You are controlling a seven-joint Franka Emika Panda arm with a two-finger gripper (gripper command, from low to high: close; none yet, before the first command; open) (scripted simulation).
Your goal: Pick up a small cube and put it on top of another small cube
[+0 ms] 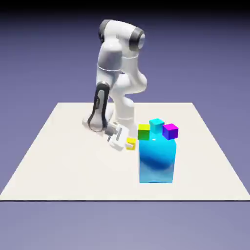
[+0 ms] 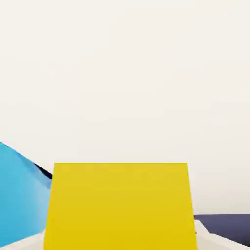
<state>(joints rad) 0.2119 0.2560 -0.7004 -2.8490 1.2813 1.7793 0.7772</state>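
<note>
From my end the arm was folded low, wrist tipped toward the table point(image 1: 58, 161), with the gripper point(image 1: 125, 143) clamped on the small yellow cube point(image 1: 131, 143), which filled the hand view between the jaws. It sat just left of the big glossy blue block point(image 1: 156, 161). Green point(image 1: 144, 132), cyan point(image 1: 156, 125) and magenta point(image 1: 170, 131) cubes showed at the block's top edge.

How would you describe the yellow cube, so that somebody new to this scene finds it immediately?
Find the big glossy blue block on the pale table. Just off its upper corner on the exterior view's left, the tool is shut on the yellow cube. It is the only yellow thing, smaller than the green cube beside it.
</note>
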